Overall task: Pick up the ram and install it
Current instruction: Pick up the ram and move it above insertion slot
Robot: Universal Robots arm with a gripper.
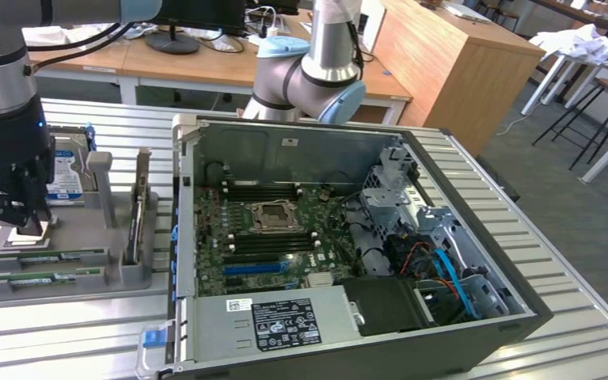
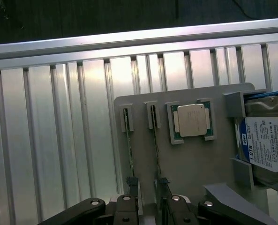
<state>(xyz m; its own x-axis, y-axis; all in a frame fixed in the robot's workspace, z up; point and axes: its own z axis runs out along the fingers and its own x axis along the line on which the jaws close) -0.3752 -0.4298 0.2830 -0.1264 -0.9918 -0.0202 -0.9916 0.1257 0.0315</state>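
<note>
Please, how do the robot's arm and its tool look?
The arm has silver-grey round tubes and grey joints with pale blue caps. Black cables lead to its wrist section. The tool is black, with a small blue light above it.

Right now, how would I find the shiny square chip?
Look at the ribbed metal table, then the grey tray on it. Beside two thin green sticks standing on edge sits the chip: the only square, silver piece, edged in green.
</note>
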